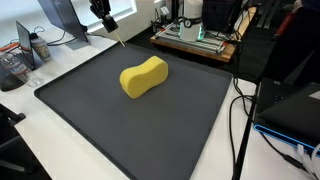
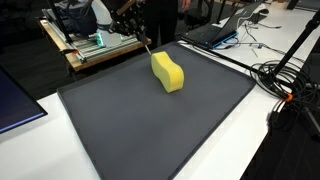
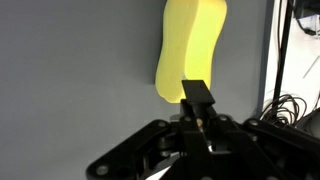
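wrist view: pincer clamped shut on a thin stick, near the yellow sponge.

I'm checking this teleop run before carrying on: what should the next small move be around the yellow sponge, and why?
Probably ease the gripper forward toward the yellow sponge: its jaws are shut, and it hangs short of the sponge's near end, above the dark mat, not touching it.
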Motion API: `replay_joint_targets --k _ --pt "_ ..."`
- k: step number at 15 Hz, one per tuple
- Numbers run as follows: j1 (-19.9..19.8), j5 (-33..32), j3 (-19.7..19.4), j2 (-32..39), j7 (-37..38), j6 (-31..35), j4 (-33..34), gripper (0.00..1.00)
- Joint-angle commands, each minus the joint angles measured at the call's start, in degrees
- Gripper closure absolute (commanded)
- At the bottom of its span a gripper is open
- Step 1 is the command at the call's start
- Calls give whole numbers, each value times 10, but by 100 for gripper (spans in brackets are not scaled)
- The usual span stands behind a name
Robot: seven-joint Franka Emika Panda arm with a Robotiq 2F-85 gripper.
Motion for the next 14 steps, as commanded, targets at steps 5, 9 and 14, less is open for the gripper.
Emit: replay_joint_targets --k 5,9,14 --pt "17 -7 -16 -34 -2 24 -43 97" --pt "23 -28 -19 -73 -4 49 -111 97" --pt "30 -24 -27 -152 -19 107 -209 97"
